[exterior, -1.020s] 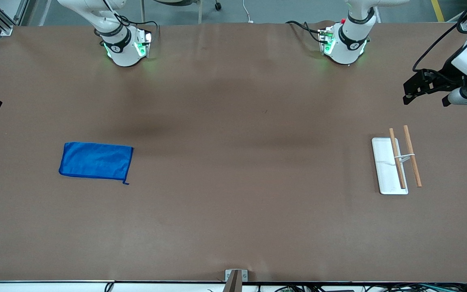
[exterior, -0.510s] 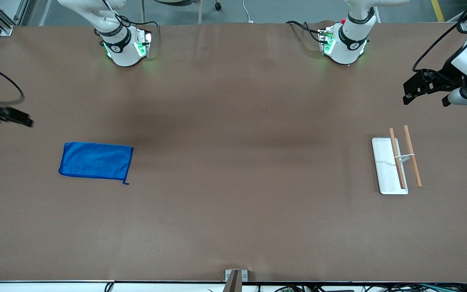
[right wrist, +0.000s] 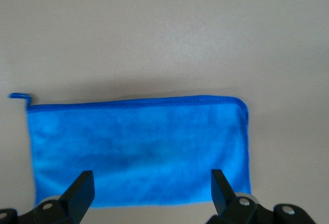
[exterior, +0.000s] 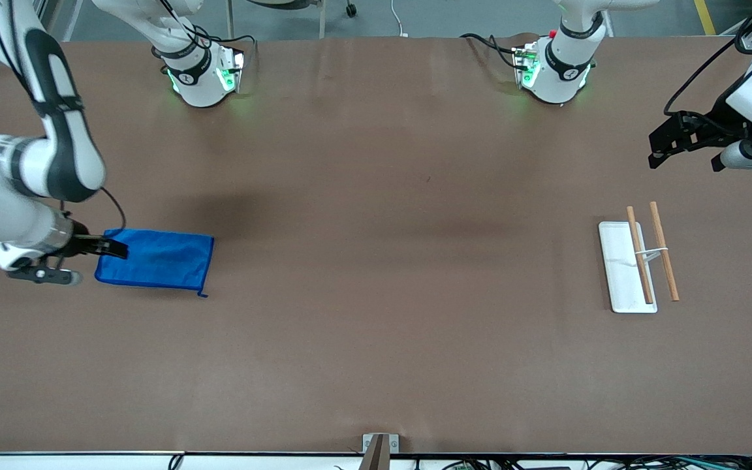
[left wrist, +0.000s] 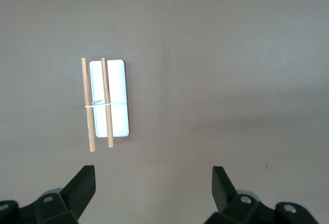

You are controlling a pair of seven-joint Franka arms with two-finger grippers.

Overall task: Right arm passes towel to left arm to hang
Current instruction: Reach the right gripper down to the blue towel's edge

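Over the towel's (exterior: 155, 258) edge at the right arm's end of the desk (exterior: 376, 339), the right pincer (exterior: 109, 249) hangs wide open. It should drop straight, pinch cloth. Left pincer (exterior: 666, 147) waits open above the rack (exterior: 637, 264).

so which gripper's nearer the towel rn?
Right. The right gripper is open over the towel at its long edge; the left gripper waits open at the left arm's end, above the rack.
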